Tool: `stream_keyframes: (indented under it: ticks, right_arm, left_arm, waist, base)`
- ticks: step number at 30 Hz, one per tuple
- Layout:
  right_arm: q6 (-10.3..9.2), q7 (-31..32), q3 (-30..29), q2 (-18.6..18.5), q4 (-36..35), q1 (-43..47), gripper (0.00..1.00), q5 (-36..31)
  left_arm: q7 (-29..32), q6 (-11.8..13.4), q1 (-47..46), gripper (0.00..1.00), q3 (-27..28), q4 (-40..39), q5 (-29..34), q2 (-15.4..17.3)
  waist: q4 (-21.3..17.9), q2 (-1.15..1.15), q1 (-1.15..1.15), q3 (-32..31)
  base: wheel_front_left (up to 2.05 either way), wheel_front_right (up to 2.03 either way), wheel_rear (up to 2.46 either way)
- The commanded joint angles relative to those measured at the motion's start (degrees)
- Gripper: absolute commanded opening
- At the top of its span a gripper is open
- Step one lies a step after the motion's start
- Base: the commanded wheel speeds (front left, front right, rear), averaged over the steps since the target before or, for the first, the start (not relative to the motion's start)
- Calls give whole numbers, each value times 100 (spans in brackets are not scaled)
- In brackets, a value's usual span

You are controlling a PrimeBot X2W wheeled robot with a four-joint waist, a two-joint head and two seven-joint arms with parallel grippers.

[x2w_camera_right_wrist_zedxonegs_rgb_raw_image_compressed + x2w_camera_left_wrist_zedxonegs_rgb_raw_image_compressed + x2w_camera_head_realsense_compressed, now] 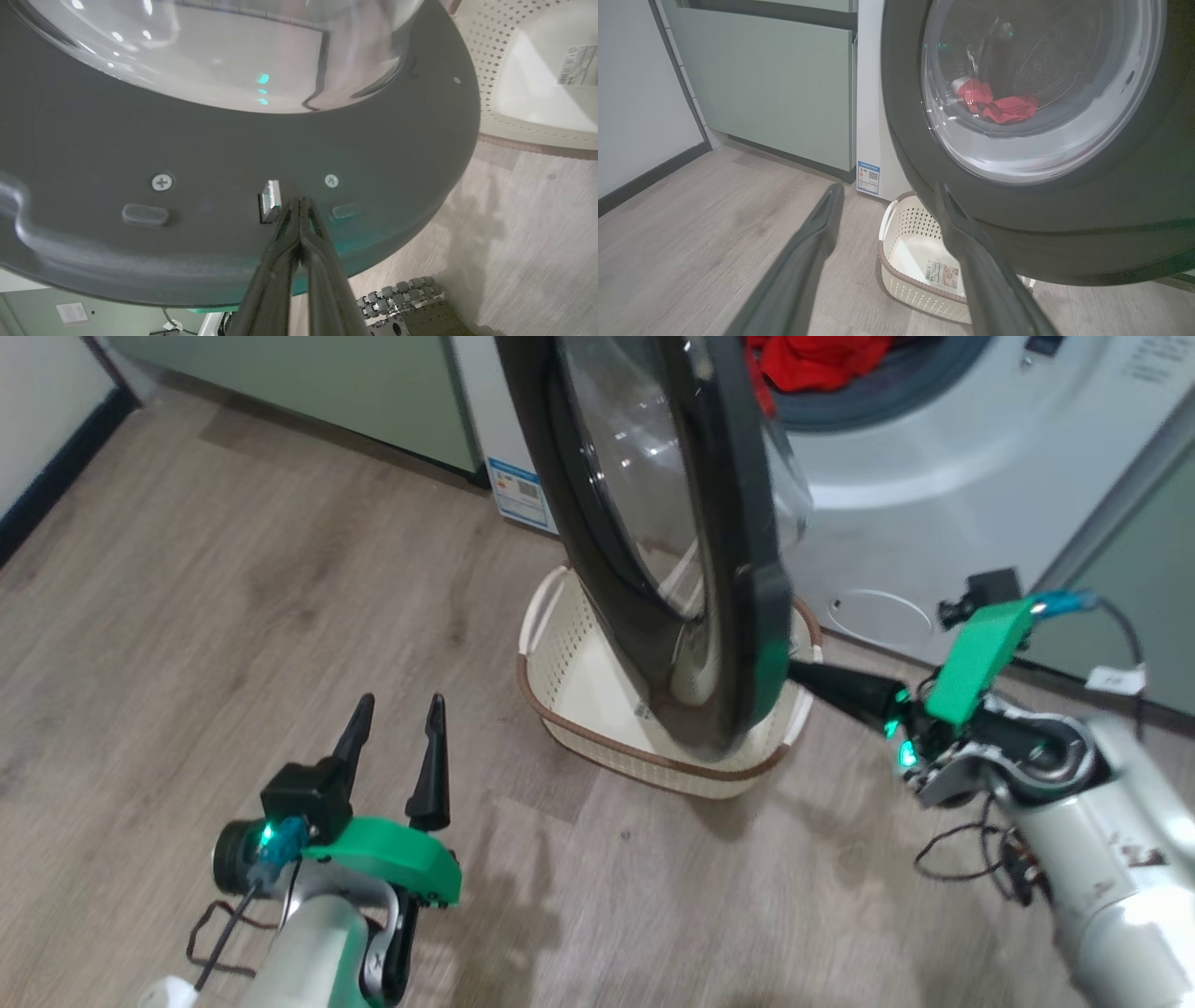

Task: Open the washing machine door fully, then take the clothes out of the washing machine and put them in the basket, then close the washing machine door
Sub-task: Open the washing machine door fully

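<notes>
Nearest the lens, found the right end effector [299, 203] pinched fully shut and gripping nothing, tips set against the inner black rim of the washing machine door [140, 140], with the metal latch tongue [270, 200] just left of those tips. Found the left end effector [400, 707] spread wide and empty, hovering above the floor, well apart from everything. Found the door swung out roughly edge-on to the head view; judged it not yet fully open. Found the basket [644, 758] on the floor just beyond the shut tips, under the door's lower edge, ahead and to the right of the wide fingers. Saw the clothes [817, 359] piled at the drum mouth of the washing machine [934, 504], up and beyond the right tips.

Judged the door stiff, hinged and fairly heavy, its gloss slippery under closed tips. Best pushed at the rim's latch side, far from the hinge, and never on the bulging glass. Judged the clothes light and limp, prone to drape and snag on the rubber ring; best pinched at a bunched fold near the top of the pile.
</notes>
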Motion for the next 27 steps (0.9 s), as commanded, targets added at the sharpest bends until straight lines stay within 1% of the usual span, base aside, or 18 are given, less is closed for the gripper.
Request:
stream_keyframes:
  ticks: [1,7,14,22,25,26,27]
  right_arm:
    - [1,-30,73,169,-178,49,0,50]
    - [1,-14,158,454,-74,259,0,21]
    - [1,29,262,764,-10,413,0,-10]
    - [1,-146,240,890,54,546,0,-77]
    - [1,-391,161,881,79,591,0,-145]
    - [1,-465,141,868,85,608,1,-169]
    - [1,-573,125,841,92,630,20,-218]
  left_arm:
    - [-38,-24,-55,100,199,-131,83,94]
    - [-38,-45,-16,100,200,-105,114,94]
    - [-38,-72,24,100,251,-72,148,94]
    - [-38,-93,113,100,354,-47,219,94]
    - [-38,-126,153,100,423,-45,271,94]
    - [-38,-142,168,100,445,-47,291,94]
    - [-38,-158,186,100,468,-40,324,94]
  waist:
    - [133,0,0,-118]
    - [342,0,0,-258]
    - [447,0,0,-361]
    - [411,0,0,-531]
    - [338,0,0,-598]
    - [304,0,0,-619]
    - [264,0,0,-652]
  base:
    - [0,0,0]
    - [0,0,0]
    - [0,0,0]
    - [0,0,0]
    - [0,0,0]
    - [0,0,0]
    - [0,0,0]
